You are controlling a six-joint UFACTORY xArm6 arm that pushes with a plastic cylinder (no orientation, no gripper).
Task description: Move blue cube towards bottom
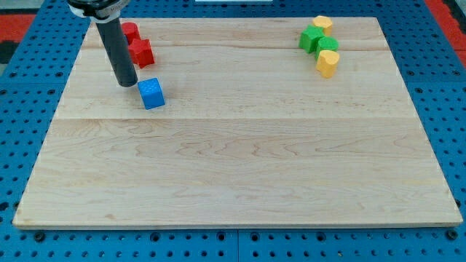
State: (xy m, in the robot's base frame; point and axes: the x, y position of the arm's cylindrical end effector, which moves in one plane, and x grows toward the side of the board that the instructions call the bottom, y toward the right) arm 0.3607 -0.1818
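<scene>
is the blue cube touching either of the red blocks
No, the blue cube sits apart from both red blocks, with bare board between; my tip is just to its left.

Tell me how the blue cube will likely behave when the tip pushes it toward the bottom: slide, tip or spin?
The blue cube sits flat on the smooth wooden board, so it will probably slide, not tip. My tip is up-left of it, so an off-centre push may spin it or send it rightward.
</scene>
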